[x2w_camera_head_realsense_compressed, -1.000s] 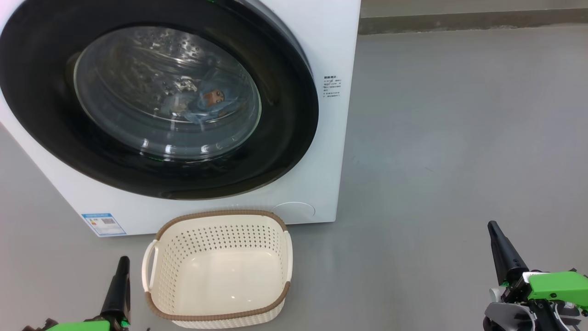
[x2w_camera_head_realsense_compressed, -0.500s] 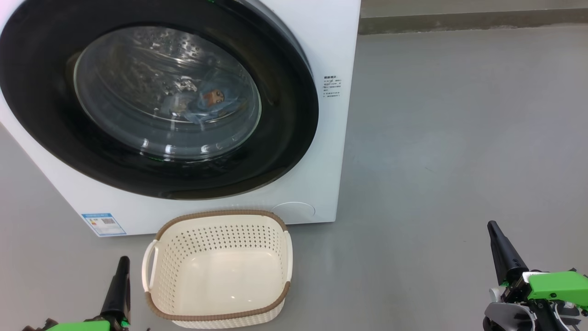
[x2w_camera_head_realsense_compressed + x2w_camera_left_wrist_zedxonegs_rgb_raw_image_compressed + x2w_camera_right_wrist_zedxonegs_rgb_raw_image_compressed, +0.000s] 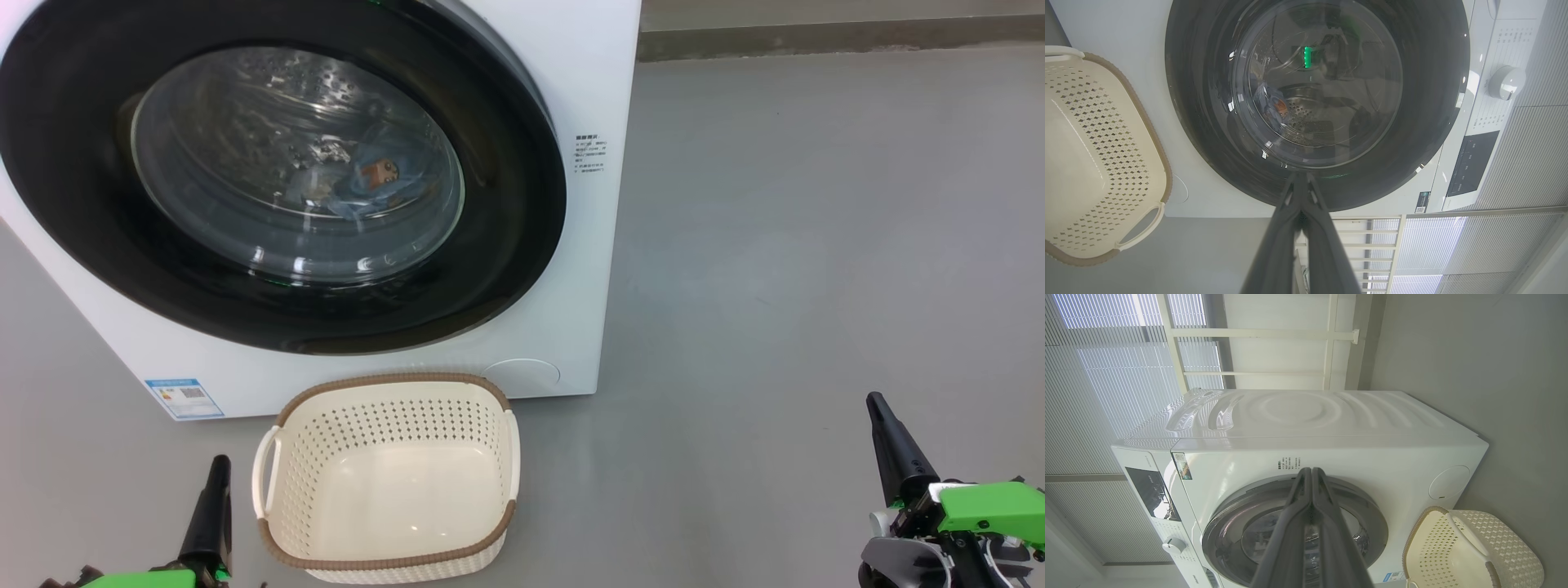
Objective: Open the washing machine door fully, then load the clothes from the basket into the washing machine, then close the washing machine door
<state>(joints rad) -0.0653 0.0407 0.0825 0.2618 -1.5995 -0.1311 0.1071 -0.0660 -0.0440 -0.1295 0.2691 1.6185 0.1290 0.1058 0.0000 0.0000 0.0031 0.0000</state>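
— 2 pincers at the bottom of the head view: how do they stand?
— Both are pinched together with nothing between the fingers. The left pincer [image 3: 219, 464] points up just beside the left handle of the basket [image 3: 392, 380]. The right pincer [image 3: 876, 402] is well apart from it, over the bare grey floor [image 3: 775, 245].
— And the washing machine door [image 3: 506, 245]?
— It sits flat against the washing machine [image 3: 592, 73]: a glossy black ring with a bulging clear glass bowl in the middle.
— Where are the clothes [image 3: 371, 178]?
— Inside the drum, behind the glass. They are a light blue crumple with 1 orange-brown figure showing. The left wrist view catches the same bundle against the perforated steel.
— And the basket?
— On the floor just in front of the machine, near a round flap [image 3: 522, 373]. It is cream plastic with diamond holes in the walls, a smooth bottom, a brown woven-look rim and 2 handles.
— What do the wrist views add?
— The left wrist view gives a round white dial [image 3: 1506, 83], a dark control panel [image 3: 1472, 163] and a green glint in the glass. The right wrist view gives the machine's white side panel [image 3: 1306, 412], pressed with rippled rings, and slatted blinds [image 3: 1106, 396] behind it. The head view gives a blue label sticker [image 3: 184, 398] at the machine's lower corner.
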